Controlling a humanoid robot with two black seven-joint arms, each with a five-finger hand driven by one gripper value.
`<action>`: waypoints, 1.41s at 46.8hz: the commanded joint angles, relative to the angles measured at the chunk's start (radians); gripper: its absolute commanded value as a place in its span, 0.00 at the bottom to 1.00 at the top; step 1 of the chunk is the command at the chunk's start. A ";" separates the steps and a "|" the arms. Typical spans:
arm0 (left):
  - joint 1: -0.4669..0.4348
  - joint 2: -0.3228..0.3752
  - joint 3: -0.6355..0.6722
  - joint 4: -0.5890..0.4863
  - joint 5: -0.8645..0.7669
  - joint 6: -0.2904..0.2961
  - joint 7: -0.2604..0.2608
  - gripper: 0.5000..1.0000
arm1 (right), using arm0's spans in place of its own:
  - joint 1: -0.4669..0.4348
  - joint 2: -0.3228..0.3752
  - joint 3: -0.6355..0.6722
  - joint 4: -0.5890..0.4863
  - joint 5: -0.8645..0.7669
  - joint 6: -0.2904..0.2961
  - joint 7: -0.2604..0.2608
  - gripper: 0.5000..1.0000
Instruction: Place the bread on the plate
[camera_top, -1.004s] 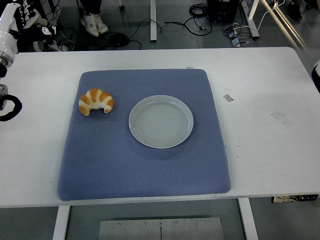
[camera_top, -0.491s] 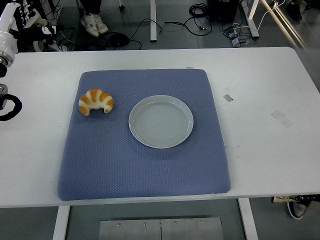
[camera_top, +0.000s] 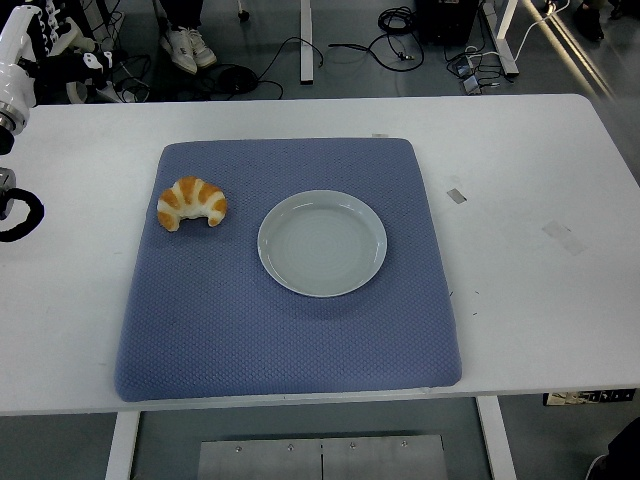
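On the blue mat (camera_top: 290, 340), croissant (camera_top: 192, 203) beside plate (camera_top: 322, 243); left hand (camera_top: 14, 205) dark against the dark floor, fingers unreadable.

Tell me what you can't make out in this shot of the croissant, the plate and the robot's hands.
- Left hand: head view, dark against the dark floor; its shape and pose can't be read.
- Right hand: outside the frame entirely.
- Croissant underside: hidden against the blue mat.
- Plate material: not discernible.
- Person at the top: only shoes and lower trouser legs show; the top edge cuts off the rest.
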 joint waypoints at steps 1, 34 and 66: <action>-0.001 -0.002 0.000 0.000 0.000 0.000 0.000 0.96 | 0.000 0.000 0.000 0.000 0.000 0.000 0.000 1.00; -0.004 -0.003 0.000 -0.008 0.000 -0.001 0.000 0.96 | 0.000 0.000 0.000 0.000 0.000 0.000 0.000 1.00; -0.008 -0.003 0.002 -0.012 0.002 -0.001 0.008 0.95 | 0.000 0.000 0.000 0.000 0.001 0.000 0.000 1.00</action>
